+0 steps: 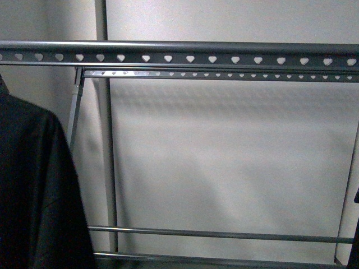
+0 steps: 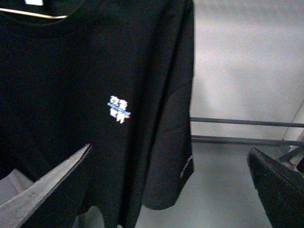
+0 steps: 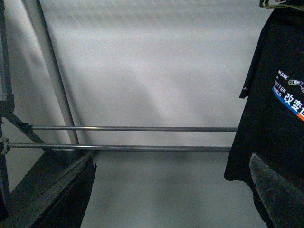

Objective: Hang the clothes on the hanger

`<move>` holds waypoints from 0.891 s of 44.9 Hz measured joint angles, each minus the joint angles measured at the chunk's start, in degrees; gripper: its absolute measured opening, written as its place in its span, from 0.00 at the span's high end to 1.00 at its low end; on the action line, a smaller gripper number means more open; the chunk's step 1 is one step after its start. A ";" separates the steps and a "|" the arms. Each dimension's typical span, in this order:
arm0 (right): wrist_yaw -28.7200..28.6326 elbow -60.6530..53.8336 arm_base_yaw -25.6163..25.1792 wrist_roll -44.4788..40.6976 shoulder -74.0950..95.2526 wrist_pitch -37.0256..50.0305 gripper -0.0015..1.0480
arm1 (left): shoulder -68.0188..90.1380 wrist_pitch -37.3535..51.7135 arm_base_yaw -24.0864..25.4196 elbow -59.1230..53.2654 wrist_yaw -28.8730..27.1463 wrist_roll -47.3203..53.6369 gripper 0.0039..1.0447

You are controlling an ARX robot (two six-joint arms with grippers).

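The grey rack's top rail point(image 1: 179, 58), punched with heart-shaped holes, runs across the front view. A black T-shirt point(image 1: 33, 190) hangs at the far left below it. In the left wrist view this shirt point(image 2: 95, 95) hangs free, with small white Chinese characters point(image 2: 118, 108) on it. My left gripper point(image 2: 169, 149) is open and empty, close in front of the shirt's sleeve. In the right wrist view a black T-shirt point(image 3: 270, 118) with "MAKE A BETTER" lettering hangs to one side. My right gripper point(image 3: 172, 159) is open and empty beside it. Neither gripper shows in the front view.
A second perforated rail point(image 1: 224, 74) lies behind the top one. An upright pole point(image 1: 106, 140) and two low cross bars point(image 1: 213, 233) stand before a pale wall. The cross bars also show in the right wrist view point(image 3: 133, 128). A dark sliver point(image 1: 355, 235) is at the right edge.
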 joint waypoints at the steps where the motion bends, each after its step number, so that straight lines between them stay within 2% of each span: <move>1: 0.00 0.00 0.00 0.00 0.00 -0.02 0.07 | 0.00 0.00 0.00 0.00 0.00 0.00 0.06; 19: 0.00 0.00 0.00 0.00 0.00 -0.02 0.07 | 0.00 0.00 0.00 0.00 0.00 0.00 0.06; 21: 0.00 0.00 0.00 0.00 0.00 -0.02 0.07 | 1.44 3.15 1.75 -0.11 4.83 1.84 0.06; 22: 0.09 0.00 0.00 0.00 0.00 -0.02 0.07 | 3.39 6.97 3.48 -0.04 10.60 3.65 0.06; 23: 0.07 0.00 0.00 0.00 0.00 0.00 0.07 | 4.66 9.29 4.35 0.02 11.78 4.04 0.06; 25: -0.22 0.00 -0.04 -0.02 0.00 -0.02 0.07 | 12.22 20.31 7.96 0.77 19.45 6.58 0.06; 28: -0.17 0.00 -0.02 0.00 0.00 -0.02 0.07 | 23.23 30.40 9.84 4.42 16.44 6.60 0.06; 31: -0.13 0.00 -0.04 -0.02 0.00 -0.02 0.07 | 36.89 36.83 10.38 13.75 9.44 3.63 0.06; 33: -0.15 0.00 -0.04 -0.02 0.00 -0.02 0.07 | 45.38 32.87 10.58 22.16 5.31 -0.31 0.06; 37: -0.15 0.00 -0.04 -0.02 0.00 -0.02 0.07 | 58.95 18.91 11.47 35.45 2.03 -12.66 0.06; 40: -0.15 0.00 -0.04 -0.02 0.00 -0.02 0.07 | 64.17 14.23 11.72 39.76 -1.46 -18.45 0.06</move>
